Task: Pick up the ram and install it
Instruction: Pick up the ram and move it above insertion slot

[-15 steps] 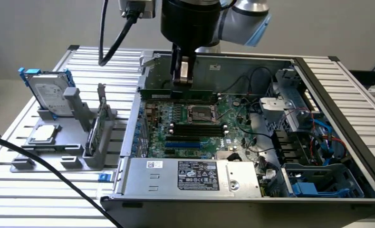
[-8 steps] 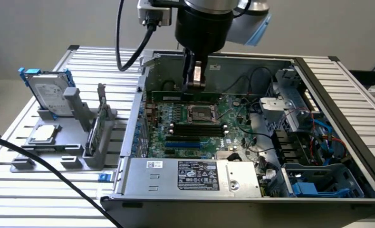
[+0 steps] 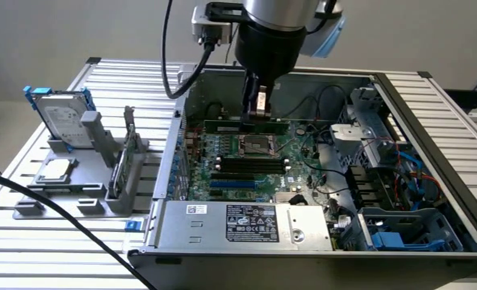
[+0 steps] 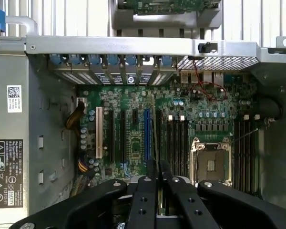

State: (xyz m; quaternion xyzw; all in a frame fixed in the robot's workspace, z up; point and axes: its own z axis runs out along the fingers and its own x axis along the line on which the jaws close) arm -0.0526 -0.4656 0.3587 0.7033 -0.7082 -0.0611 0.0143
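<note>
Above motherboard (image 3: 222,148), gripper (image 3: 259,116) clamps ram (image 3: 226,127); ram's middle hidden.

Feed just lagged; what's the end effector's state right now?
End effector: closed on the ram, holding it above the motherboard.

My gripper (image 3: 259,118) hangs inside the open computer case (image 3: 343,80), fingers pinched on the ram (image 3: 222,127), which lies level just above the motherboard (image 3: 246,178), near the processor socket (image 3: 250,144). Toward the exterior view's left, the hard drive (image 3: 61,121) stands in the grey holder (image 3: 61,202) beside the case.
</note>
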